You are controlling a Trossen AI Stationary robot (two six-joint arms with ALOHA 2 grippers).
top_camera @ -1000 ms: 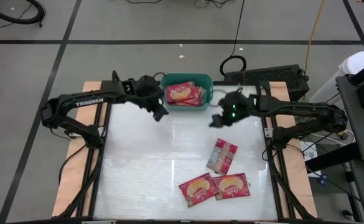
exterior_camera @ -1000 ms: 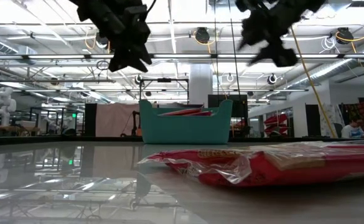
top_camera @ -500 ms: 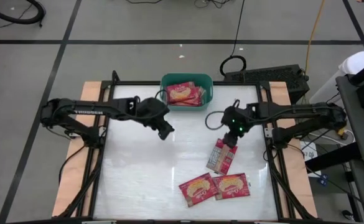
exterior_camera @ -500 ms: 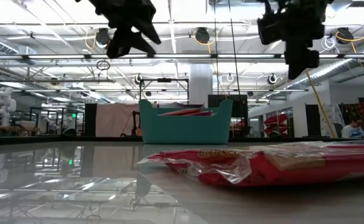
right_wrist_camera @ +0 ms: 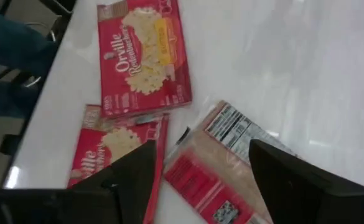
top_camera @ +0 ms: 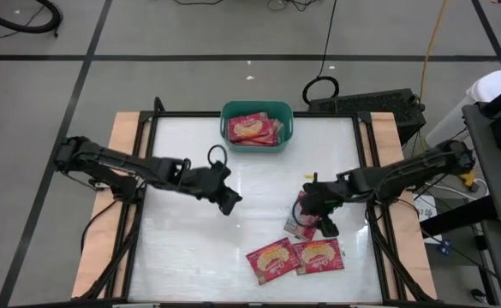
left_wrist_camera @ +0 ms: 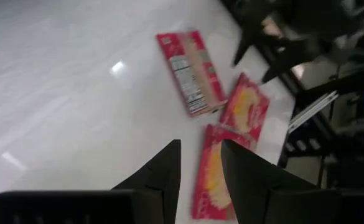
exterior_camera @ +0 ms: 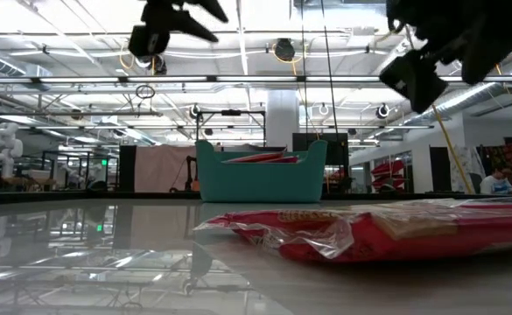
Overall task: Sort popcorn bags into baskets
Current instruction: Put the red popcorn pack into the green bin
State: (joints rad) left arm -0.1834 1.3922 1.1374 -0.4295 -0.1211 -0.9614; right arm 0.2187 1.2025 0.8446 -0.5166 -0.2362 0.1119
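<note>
R hand (right_wrist_camera: 197,180) wide open over label-up packet (right_wrist_camera: 231,162); L hand (left_wrist_camera: 199,163) empty.

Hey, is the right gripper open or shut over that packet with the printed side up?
Open. In the right wrist view the right gripper has its two dark fingers spread wide, with the label-up packet lying flat between them, not yet gripped.

arms (top_camera: 122,162): dark, jointed | claw fingers (left_wrist_camera: 163,171): black, tapered

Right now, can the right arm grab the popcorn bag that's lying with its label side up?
Probably yes. The right gripper hangs open just above that label-up bag, empty, with nothing between them; the other two bags lie beside it.
</note>
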